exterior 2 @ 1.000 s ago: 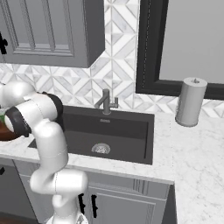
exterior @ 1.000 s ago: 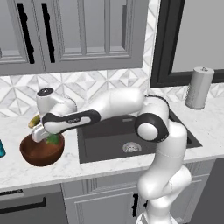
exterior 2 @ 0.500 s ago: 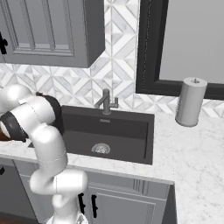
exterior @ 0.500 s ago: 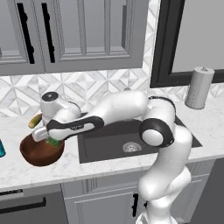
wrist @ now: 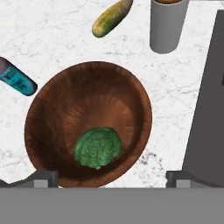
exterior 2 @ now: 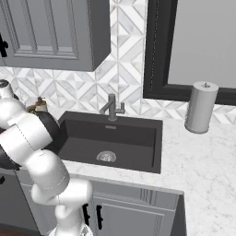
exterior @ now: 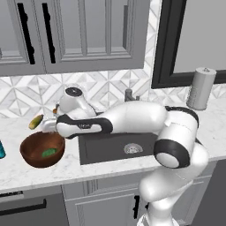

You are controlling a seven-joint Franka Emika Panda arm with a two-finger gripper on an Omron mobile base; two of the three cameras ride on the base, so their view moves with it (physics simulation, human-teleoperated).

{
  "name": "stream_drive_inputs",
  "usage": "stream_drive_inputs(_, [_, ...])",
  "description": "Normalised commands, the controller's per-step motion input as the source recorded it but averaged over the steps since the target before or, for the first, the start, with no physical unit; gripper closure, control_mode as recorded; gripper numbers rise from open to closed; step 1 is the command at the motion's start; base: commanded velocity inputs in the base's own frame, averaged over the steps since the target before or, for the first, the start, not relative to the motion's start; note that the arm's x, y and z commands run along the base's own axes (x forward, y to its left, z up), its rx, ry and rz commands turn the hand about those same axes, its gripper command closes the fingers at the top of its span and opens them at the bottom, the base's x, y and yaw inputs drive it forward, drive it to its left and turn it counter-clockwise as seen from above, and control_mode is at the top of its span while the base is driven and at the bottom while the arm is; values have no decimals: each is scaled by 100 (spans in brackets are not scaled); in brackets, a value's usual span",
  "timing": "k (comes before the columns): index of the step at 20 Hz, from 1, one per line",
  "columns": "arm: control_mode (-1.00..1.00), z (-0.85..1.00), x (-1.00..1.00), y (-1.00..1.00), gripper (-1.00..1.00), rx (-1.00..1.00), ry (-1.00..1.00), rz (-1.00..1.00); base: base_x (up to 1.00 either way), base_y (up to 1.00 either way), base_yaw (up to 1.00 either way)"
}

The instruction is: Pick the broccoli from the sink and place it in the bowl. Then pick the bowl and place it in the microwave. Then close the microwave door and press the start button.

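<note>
Now my end effector [wrist: 111, 177] hangs above the bowl [wrist: 87, 124], fingers [wrist: 41, 178] spread wide and gripping nothing; the two dark tips stand apart at either side of the bowl's near rim in the hand view. The broccoli [wrist: 97, 147] lies inside the bowl, on the bottom, toward the side nearest my fingertips. The bowl rests on the white marble surface [exterior: 31, 170], just left of the sink [exterior: 119, 148] in the left base view, with the green floret visible inside it there too. Beyond the bowl lies a yellow-green cucumber [wrist: 111, 17] on the surface, and a grey cup [wrist: 167, 26] stands near it. A teal bottle [wrist: 16, 78] lies just beside the bowl's rim, whether touching I cannot tell. A paper towel roll [exterior 2: 200, 107] stands upright right of the sink.
</note>
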Motion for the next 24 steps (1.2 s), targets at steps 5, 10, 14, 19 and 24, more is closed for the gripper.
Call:
stream_drive_inputs(5, [-100, -17, -8, -44, -100, 20, 2, -17, 0, 0, 0])
stream_drive_inputs(10, [-100, -13, -7, 1, -100, 7, 6, -15, 0, 0, 0])
stream_drive_inputs(14, [-100, -5, 0, 46, -100, 3, 18, -6, 0, 0, 0])
stream_drive_inputs(19, [-100, -7, 0, 32, -100, 1, 28, -5, 0, 0, 0])
stream_drive_inputs(24, [-100, -24, 0, 9, -100, 0, 32, -9, 0, 0, 0])
